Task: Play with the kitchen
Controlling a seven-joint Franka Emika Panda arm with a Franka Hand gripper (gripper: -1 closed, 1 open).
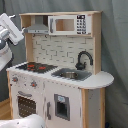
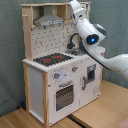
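My jaws were in sight in the first exterior view: they were spread wide, with nothing between them.

The toy kitchen (image 1: 60, 85) stood upright on the wooden floor (image 2: 25, 119), its worktop carrying the black-and-red hob (image 1: 34, 66) at one end and the sink (image 1: 71, 75) with the black faucet (image 1: 84, 58) toward the rounded end. Under the hob sat the oven door (image 2: 64, 96); above it hung the grey hood (image 2: 49, 20), with the microwave cupboard (image 1: 69, 24) along the top shelf.

In the second exterior view my arm (image 2: 90, 36) reached in from the second exterior view's right and rose across the upper shelf near the top rear corner, just above the faucet. In the first exterior view its gripper showed beside the hood-side post.

The risk, as I judged it, was the tight space under that shelf. Any sweep of my elbow could knock the faucet or catch the side post, and a hard push high up could rock or tip the whole kitchen, since it stood free. I could also jam my fingertips against the shelf edge.
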